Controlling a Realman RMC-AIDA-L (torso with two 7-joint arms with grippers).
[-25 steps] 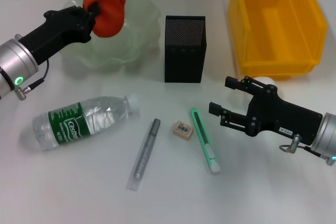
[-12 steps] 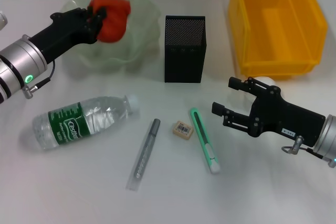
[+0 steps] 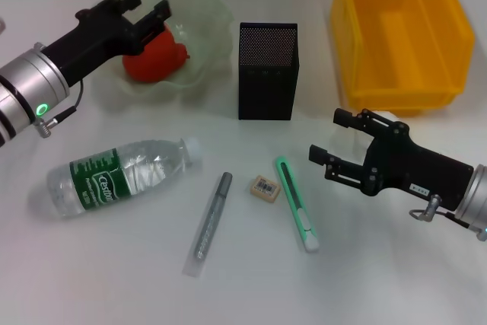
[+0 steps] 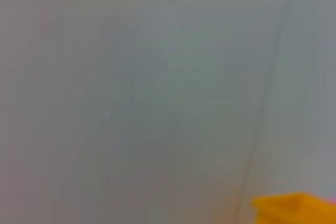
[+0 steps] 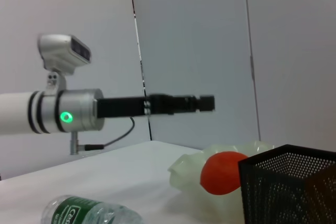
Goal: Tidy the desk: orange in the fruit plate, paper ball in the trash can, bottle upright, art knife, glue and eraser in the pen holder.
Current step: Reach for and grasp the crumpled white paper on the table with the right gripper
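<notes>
orange (image 3: pixel 154 56) sits in the pale green fruit plate (image 3: pixel 205 17), just beside the black mesh pen holder (image 3: pixel 268 71), with the left gripper (image 3: pixel 147 8) hovering above it, fingers spread and holding nothing. it looks firm, rounded and light, best taken across its widest part. nearer the camera than the pen holder, the water bottle (image 3: pixel 118 175) lies on its side on the white desk (image 3: pixel 91 279); thin and slick, it would likely dent and roll, so a grip around the body near the cap looks soundest. glue (image 3: pixel 211 222), eraser (image 3: pixel 265 186) and mint-green art knife (image 3: pixel 297 205) lie close together in front of the pen holder. the right gripper (image 3: pixel 337 142) waits, fingers apart and empty, beside the knife, below the yellow trash can (image 3: pixel 399 28). the paper ball is largely hidden behind it.
</notes>
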